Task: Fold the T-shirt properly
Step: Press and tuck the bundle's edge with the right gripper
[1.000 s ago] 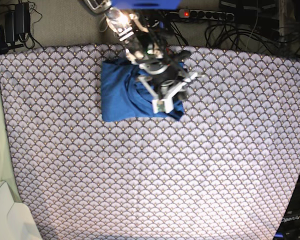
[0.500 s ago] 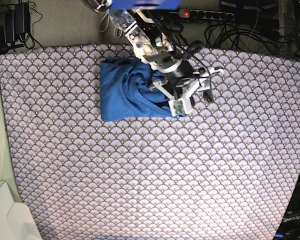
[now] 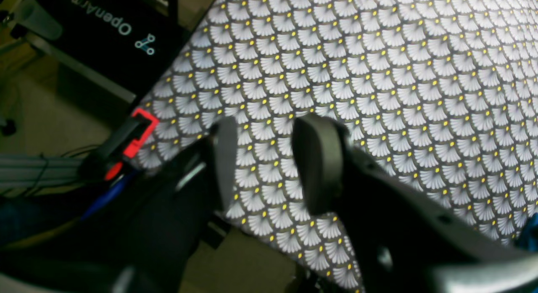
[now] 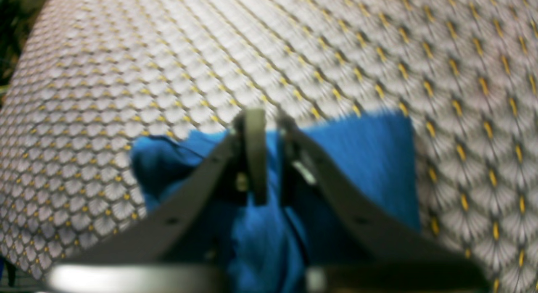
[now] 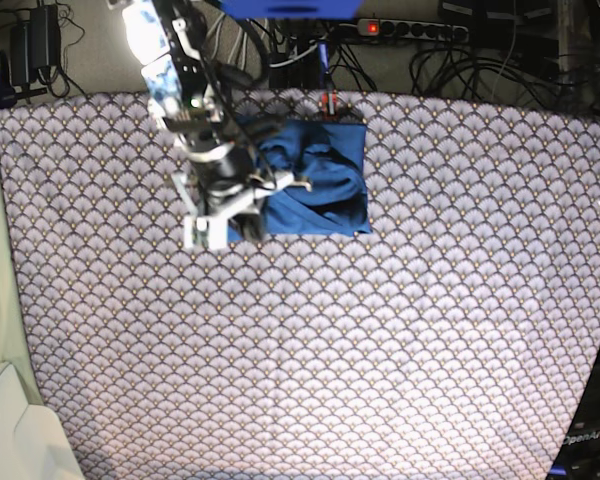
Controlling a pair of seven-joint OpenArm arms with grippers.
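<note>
My right gripper [image 4: 269, 158] closed, empty, over T-shirt [image 5: 320, 185]. Left gripper [image 3: 269, 162] part open, empty. Shirt soft, limp, light; grab folded edge.

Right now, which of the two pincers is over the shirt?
The right pincer, shut, with the blue T-shirt beneath it. The left pincer stands open over the bare scallop-patterned table cloth near its edge, holding nothing.

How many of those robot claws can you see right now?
2. The right gripper is shut, at the blue T-shirt's edge. The left gripper shows only in its wrist view, open over the patterned tablecloth's edge.
</note>
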